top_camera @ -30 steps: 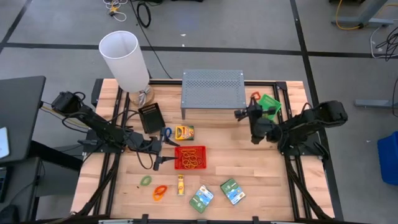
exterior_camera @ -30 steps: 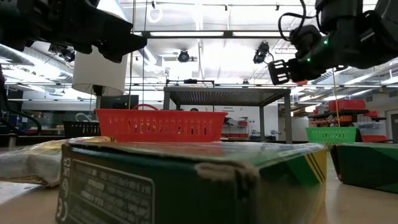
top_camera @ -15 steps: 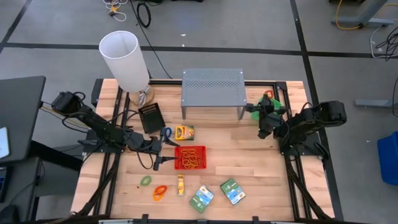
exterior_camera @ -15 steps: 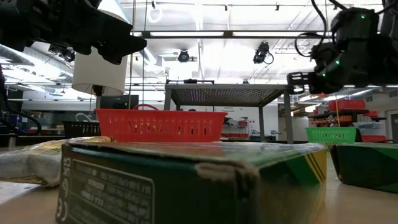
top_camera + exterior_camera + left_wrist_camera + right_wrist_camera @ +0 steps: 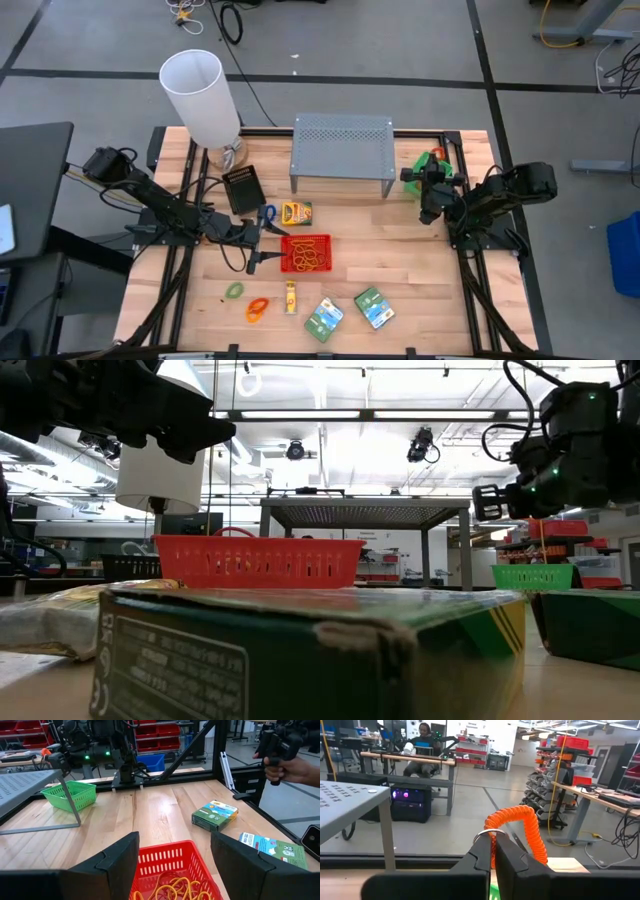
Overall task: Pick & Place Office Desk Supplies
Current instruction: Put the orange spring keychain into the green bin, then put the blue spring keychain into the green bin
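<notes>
My right gripper (image 5: 493, 847) hovers over the green mesh tray (image 5: 421, 162) at the table's far right and is shut on an orange coiled cord (image 5: 517, 820). My left gripper (image 5: 172, 865) is open, held just above the left rim of the red mesh tray (image 5: 306, 253), which holds orange rubber bands (image 5: 172, 887). On the table lie the crayon box (image 5: 296, 212), the black box (image 5: 243, 188), two green-blue packets (image 5: 325, 318) (image 5: 374, 307), a green band (image 5: 233, 290) and an orange band (image 5: 257, 308). My right gripper pinches the orange coiled cord at its metal ring end (image 5: 487, 836) between the two fingertips. The coil arches up above the fingers and bends down over one of them. It is lifted clear, above the green tray.
The grey perforated stand (image 5: 341, 145) sits just left of the right gripper, and the white lampshade (image 5: 200, 95) stands at the far left. Blue scissors (image 5: 266, 215) lie by the crayon box. A person's hand (image 5: 292, 767) with a black device shows beyond the table.
My right gripper has carried the orange coil from in front of the stand's right leg toward the table's right edge, over the green tray, dropping slightly. The left arm has kept still.
</notes>
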